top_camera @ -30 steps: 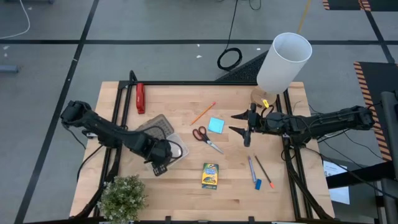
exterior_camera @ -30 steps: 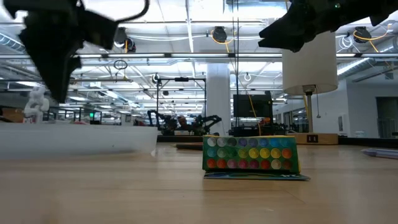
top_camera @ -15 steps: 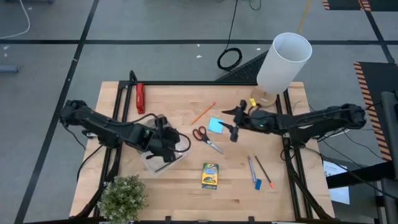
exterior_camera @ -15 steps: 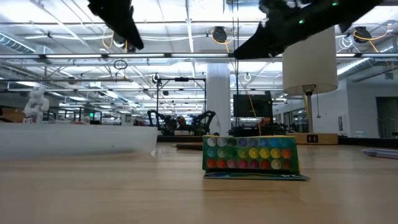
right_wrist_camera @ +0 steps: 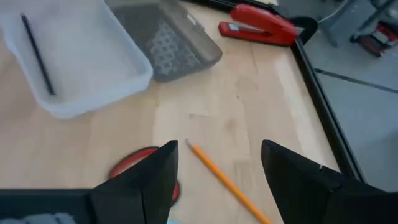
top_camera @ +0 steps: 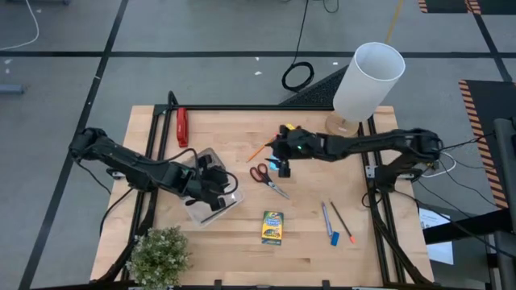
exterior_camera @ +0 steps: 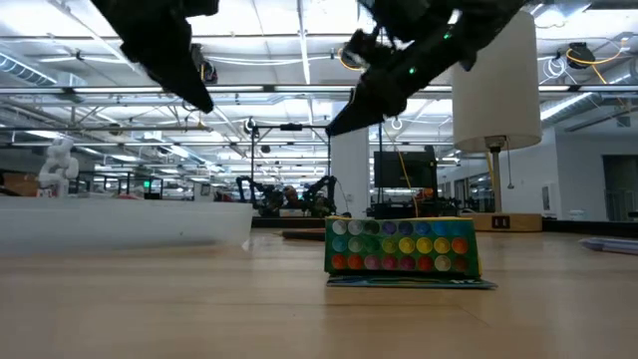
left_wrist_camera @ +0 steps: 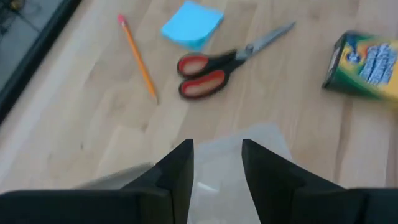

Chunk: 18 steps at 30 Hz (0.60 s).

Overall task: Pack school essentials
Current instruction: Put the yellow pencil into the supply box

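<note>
**Four cameras, one tabletop**

The high view looks straight down from well above, taking in the whole tabletop [top_camera: 242, 234] and floor around it. The low view sits at tabletop height near the front edge, facing level across into the room, close to the yellow-green crayon box [exterior_camera: 402, 248]. The left wrist view looks past its own fingers [left_wrist_camera: 177, 171] from close above at the red-handled scissors [left_wrist_camera: 214, 65], orange pencil [left_wrist_camera: 138, 58] and light-blue square notepad [left_wrist_camera: 192, 23]. The right wrist view faces left toward the clear plastic case [right_wrist_camera: 68, 59] and red bar-shaped tool [right_wrist_camera: 261, 26]. Both wrist views share the pencil and scissors; the high view covers everything.
</note>
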Available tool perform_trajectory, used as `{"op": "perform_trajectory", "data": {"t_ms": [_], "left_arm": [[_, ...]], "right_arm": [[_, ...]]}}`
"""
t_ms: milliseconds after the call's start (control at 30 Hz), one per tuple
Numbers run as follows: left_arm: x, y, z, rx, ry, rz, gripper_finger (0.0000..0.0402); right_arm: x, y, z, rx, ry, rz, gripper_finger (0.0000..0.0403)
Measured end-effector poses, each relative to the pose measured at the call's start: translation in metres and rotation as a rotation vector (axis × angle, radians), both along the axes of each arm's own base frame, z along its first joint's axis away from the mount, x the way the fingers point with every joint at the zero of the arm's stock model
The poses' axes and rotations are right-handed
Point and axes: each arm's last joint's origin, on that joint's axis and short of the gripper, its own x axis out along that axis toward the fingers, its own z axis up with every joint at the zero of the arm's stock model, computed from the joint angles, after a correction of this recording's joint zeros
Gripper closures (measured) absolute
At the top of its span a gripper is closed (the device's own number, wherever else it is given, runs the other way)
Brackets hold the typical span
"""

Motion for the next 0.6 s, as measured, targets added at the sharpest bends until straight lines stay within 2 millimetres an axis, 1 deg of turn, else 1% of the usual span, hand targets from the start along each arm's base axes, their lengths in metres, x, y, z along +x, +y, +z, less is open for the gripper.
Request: {"op": "perform_trajectory", "data": {"t_ms": [100, 167, 267, 433, 533, 600], "left_arm": [[0.002, -0.004, 0.000, -0.032, -0.029, 0.017, 0.0261], [0.001, -0.005, 0.000, -0.051, -0.034, 0.025, 0.0261], [0.005, -0.007, 0.002, -0.094, -0.089, 0.053, 0.0261], [0.013, -0.007, 0.009, -0.157, -0.204, 0.074, 0.0261], [0.017, -0.005, 0.013, -0.173, -0.251, 0.082, 0.0261], [0.019, -0.004, 0.013, -0.177, -0.262, 0.086, 0.0261]], "right_arm": [[0.012, -0.018, -0.007, -0.003, 0.039, 0.050, 0.0186], [0.019, -0.030, -0.012, 0.003, 0.073, 0.078, 0.0195], [0.027, -0.048, -0.023, 0.018, 0.108, 0.107, 0.0212], [0.029, -0.072, -0.037, 0.050, 0.127, 0.136, 0.0237], [0.026, -0.083, -0.043, 0.078, 0.126, 0.151, 0.0246], [0.024, -0.088, -0.044, 0.102, 0.120, 0.143, 0.0248]]}}
